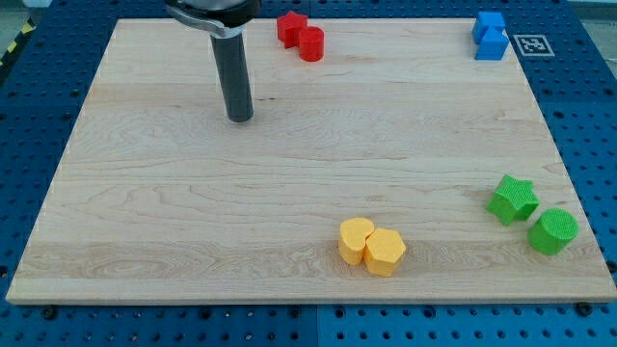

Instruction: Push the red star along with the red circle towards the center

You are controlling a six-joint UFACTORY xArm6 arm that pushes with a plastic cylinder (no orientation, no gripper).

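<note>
The red star (290, 27) sits near the board's top edge, a little left of centre. The red circle (311, 44) touches it at its lower right. My tip (240, 118) rests on the board to the lower left of both red blocks, well apart from them. The dark rod rises from the tip to the view's top.
Two blue blocks (491, 36) stand together at the top right corner. A green star (512, 200) and a green circle (553, 231) lie at the lower right. Two yellow blocks (371, 246) touch near the bottom centre. The wooden board (154, 231) lies on a blue pegboard.
</note>
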